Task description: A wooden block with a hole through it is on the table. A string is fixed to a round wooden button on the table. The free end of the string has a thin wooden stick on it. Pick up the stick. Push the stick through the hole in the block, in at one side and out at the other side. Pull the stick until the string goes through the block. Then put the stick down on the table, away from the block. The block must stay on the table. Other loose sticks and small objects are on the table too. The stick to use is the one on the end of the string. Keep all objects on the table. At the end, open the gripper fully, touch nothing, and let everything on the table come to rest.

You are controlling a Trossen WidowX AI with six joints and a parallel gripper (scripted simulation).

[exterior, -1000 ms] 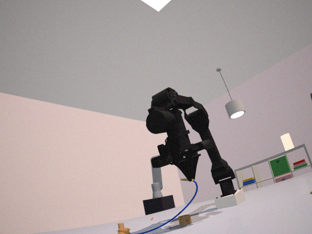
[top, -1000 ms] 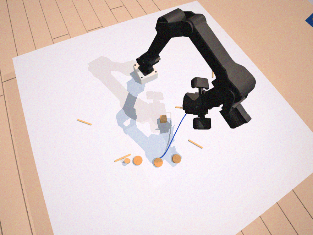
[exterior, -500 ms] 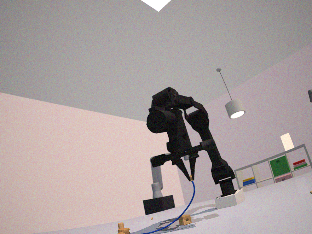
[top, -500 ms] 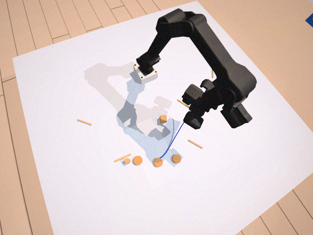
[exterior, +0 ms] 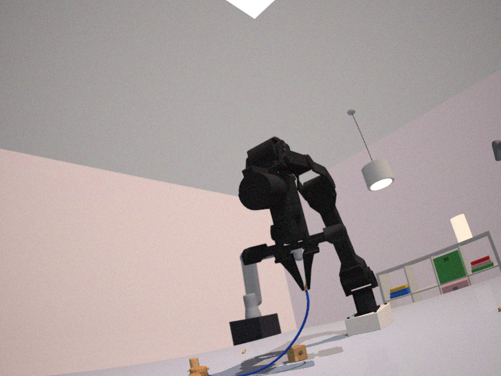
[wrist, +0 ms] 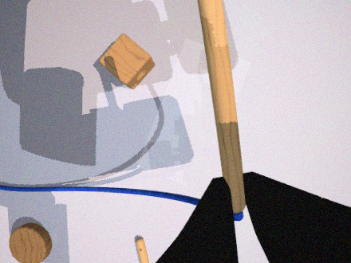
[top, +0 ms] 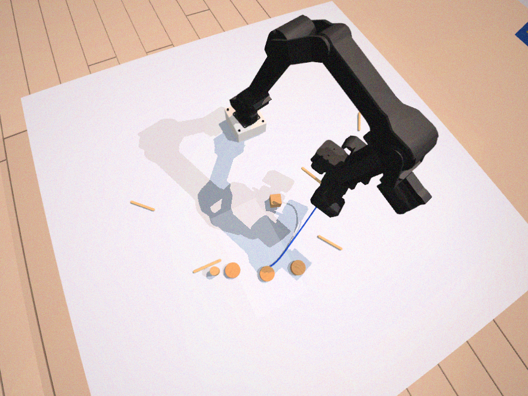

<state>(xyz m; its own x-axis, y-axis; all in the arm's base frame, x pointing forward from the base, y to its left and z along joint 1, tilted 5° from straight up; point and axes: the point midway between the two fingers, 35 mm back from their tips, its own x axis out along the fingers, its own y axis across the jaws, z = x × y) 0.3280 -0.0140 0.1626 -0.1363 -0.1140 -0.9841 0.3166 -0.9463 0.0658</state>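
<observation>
My gripper is shut on the string end of the thin wooden stick and holds it high above the table. In the exterior view only the stick's end shows at the fingertips. In the top view the gripper hides only part of the stick. The blue string hangs from the stick in a slack curve down to the round wooden button. The wooden block sits on the table to the left of the gripper, its hole facing the wrist camera. The string does not pass through it.
Loose sticks lie at the left, by the buttons, below the gripper and behind the arm. Other buttons flank the string's button. The arm's base stands behind.
</observation>
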